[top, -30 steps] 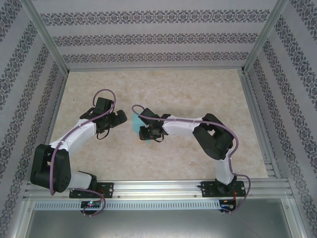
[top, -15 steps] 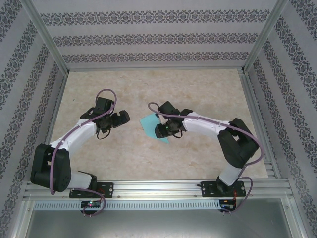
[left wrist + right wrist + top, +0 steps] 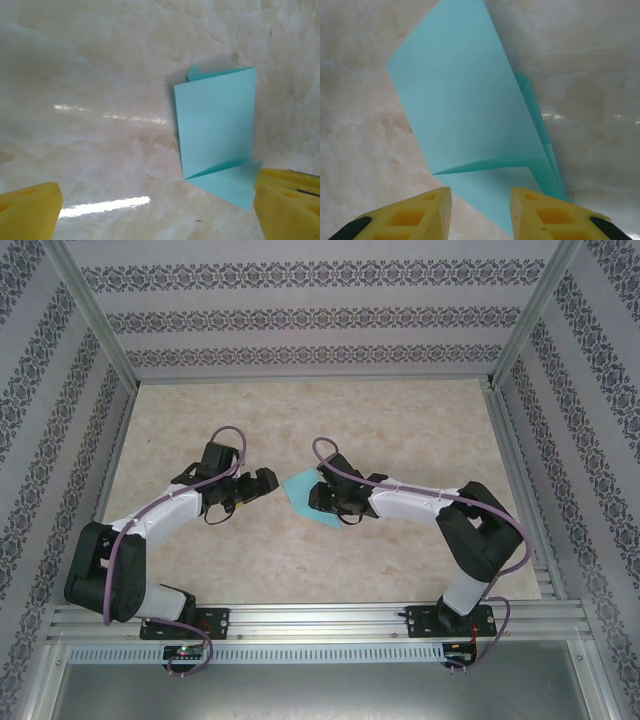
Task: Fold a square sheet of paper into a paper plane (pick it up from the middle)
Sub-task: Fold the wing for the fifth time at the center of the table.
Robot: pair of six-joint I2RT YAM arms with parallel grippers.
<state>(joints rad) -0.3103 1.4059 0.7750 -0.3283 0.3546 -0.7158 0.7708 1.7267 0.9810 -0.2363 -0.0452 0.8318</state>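
Part-folded sheet (image 3: 470, 110) is lying just ahead of both jaws; left gripper (image 3: 159, 205) gaping empty, right gripper (image 3: 481, 210) half-open, empty; plane folds remaining.

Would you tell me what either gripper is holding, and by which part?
Nothing is held: the folded paper lies on the table, the right gripper open over its corner, the left gripper open beside it.

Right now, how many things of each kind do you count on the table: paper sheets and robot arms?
teal paper sheet, partly folded: 1
robot arms, the left arm and the right arm: 2
Total: 3
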